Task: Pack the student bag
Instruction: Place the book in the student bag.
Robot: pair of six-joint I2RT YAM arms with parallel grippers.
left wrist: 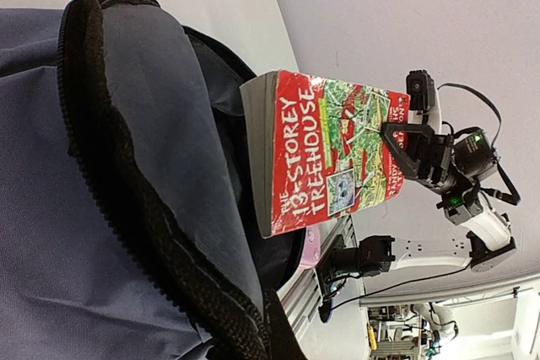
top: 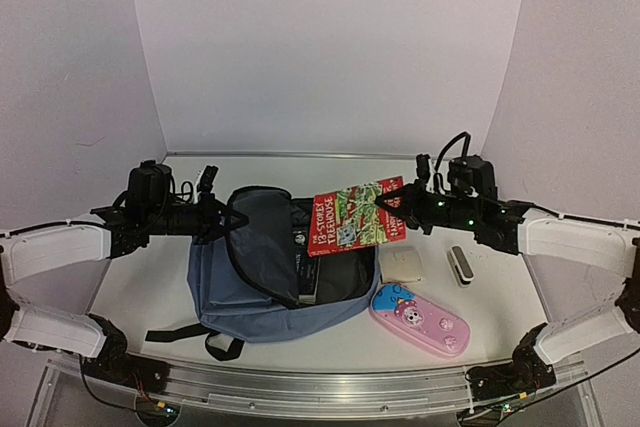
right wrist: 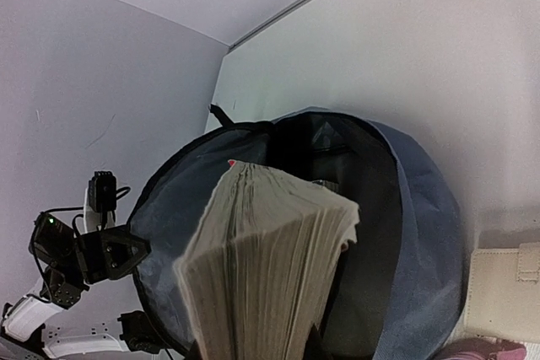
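The student bag (top: 250, 292) lies open between my two arms. My left gripper (top: 228, 219) pinches its raised flap, and my right gripper (top: 388, 205) clamps a red book (top: 350, 217) by one edge, tilted above the bag's mouth.

Slate-blue student bag (top: 240, 292), flap open

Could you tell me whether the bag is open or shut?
Open: the left hand holds up the flap of the bag, and dark lining shows inside.
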